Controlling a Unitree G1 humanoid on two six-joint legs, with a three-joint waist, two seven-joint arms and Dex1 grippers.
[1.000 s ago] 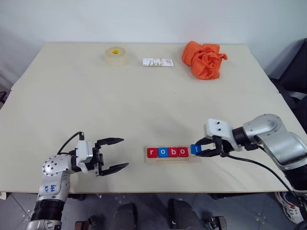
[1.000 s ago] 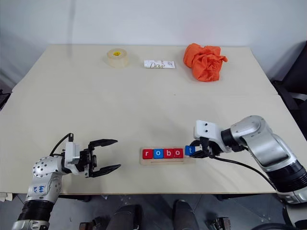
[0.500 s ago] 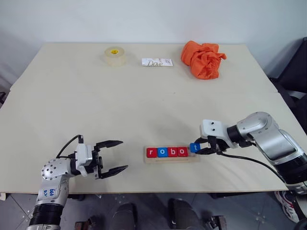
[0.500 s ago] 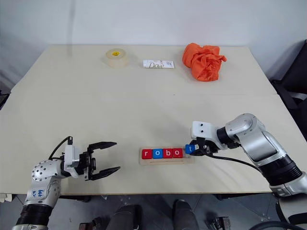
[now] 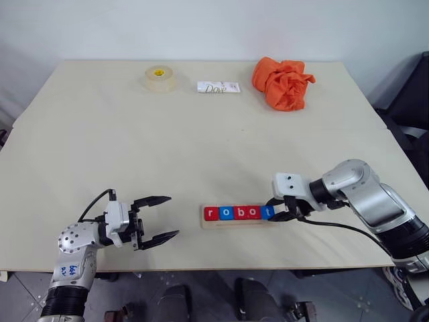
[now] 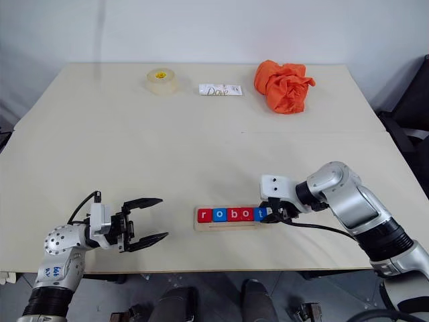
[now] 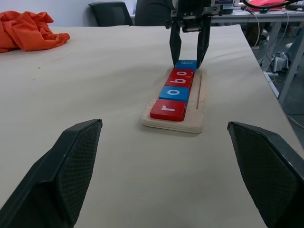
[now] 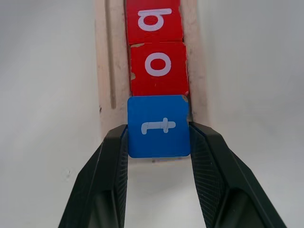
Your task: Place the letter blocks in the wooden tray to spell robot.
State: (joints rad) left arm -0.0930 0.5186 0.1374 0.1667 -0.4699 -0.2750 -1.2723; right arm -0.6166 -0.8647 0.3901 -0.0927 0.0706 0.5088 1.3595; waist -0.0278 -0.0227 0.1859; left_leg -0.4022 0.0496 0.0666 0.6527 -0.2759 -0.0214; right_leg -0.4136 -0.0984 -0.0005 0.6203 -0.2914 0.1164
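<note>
The right tool [image 8: 158, 137] is gripping the blue t block [image 8: 158, 126] by its two opposite side edges, one black finger pressing flat on each, and is setting it down at the open end of the wooden tray [image 5: 239, 222], right up against the red o block [image 8: 158, 68]. The tray is lying near the front edge of the bench [image 5: 201, 141], and the row of letter blocks [image 5: 238, 212] in it is already reading r, o, b, o, with the t sitting as the fifth tile. Judging by their look, these tiles are small, rigid and light, with smooth painted faces (the red o is showing a chipped corner, so the paint is probably wearing off under rough contact). A side-edge pinch like this one seems the sensible hold, since it is leaving the lettered face clear and letting the tile drop flat. Being so light, the t could well shift or lift if the fingers drag on release, so a clean parting looks advisable. The left tool [image 5: 156, 219] is hovering spread wide with nothing between its fingers, well apart from the tray on the bench's left side. The tape roll [image 5: 161, 77], Dove bar [image 5: 219, 87] and orange cloth [image 5: 282, 83] are lying at the far edge.
</note>
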